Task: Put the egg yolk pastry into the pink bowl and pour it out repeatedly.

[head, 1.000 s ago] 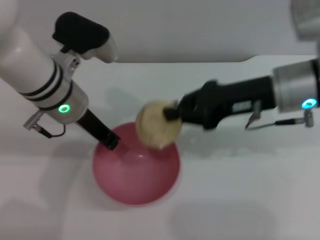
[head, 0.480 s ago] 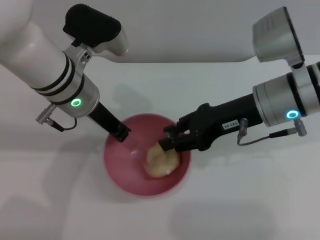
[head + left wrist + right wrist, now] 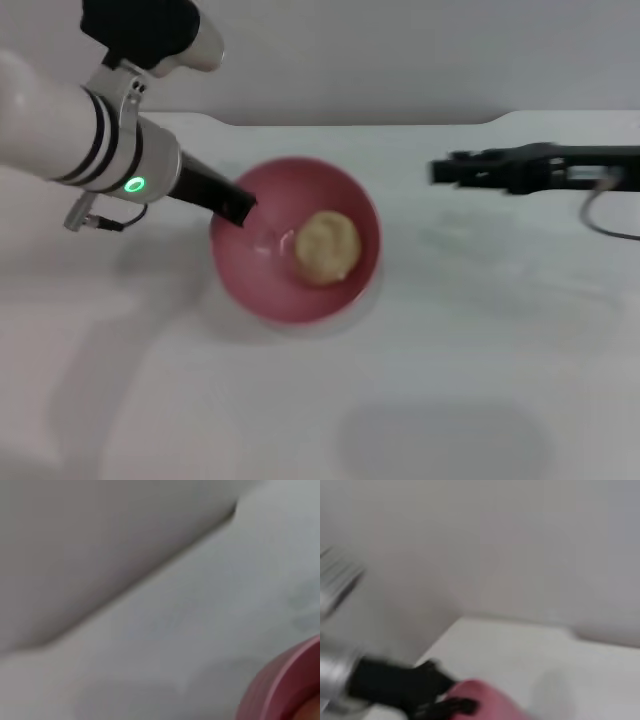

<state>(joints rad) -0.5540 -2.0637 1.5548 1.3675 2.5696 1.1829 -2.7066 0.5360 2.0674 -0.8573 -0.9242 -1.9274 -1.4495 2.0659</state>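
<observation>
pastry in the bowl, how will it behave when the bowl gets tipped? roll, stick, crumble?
The pastry is a round ball lying loose on the smooth inside of the bowl, so it will probably roll out readily once the left gripper, at the rim, tilts it. Its matte, lumpy surface suggests it may shed crumbs if squeezed hard. It looks light for its size.

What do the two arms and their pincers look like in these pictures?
The left arm is white with three black bands and a green ring light. A black-and-white camera block sits on top, and a thin grey cable with a plug hangs below. Its pincer is black and slim. Of the right arm only the black pincer, its dark body and a thin cable show.
</observation>
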